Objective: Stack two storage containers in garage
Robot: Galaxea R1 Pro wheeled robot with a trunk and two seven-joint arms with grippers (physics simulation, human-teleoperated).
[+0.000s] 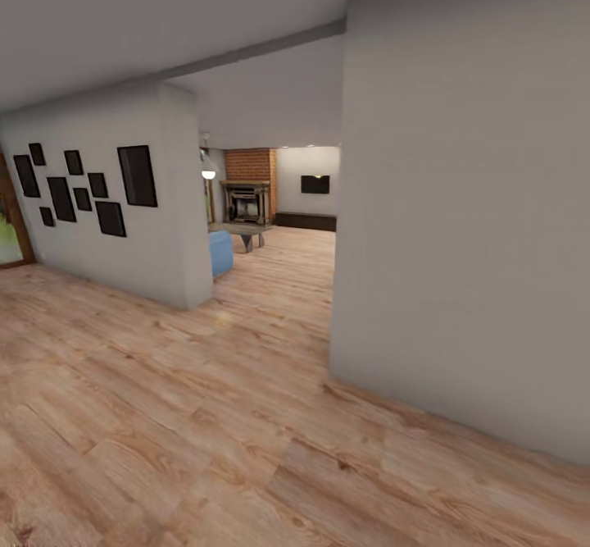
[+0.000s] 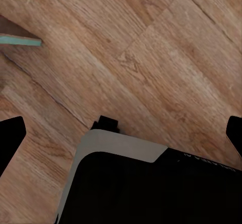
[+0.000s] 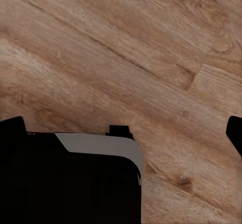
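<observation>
You're looking down a hallway with light wood plank flooring (image 1: 205, 416), warm grain with visible knots, and plain grey-white walls (image 1: 459, 227) on both sides. The left wall (image 1: 156, 227) carries a cluster of black rectangular frames (image 1: 137, 175), no readable writing on any of them. Through the gap you can see the living room (image 1: 270, 202): brick chimney breast, dark ornate fireplace (image 1: 247, 202), a corner of blue sofa (image 1: 220, 252). Left tool (image 2: 121, 133) and right tool (image 3: 121, 130) each hang over planks with the dark fingertips at opposite frame edges, so they're spread wide apart, holding nothing.
</observation>
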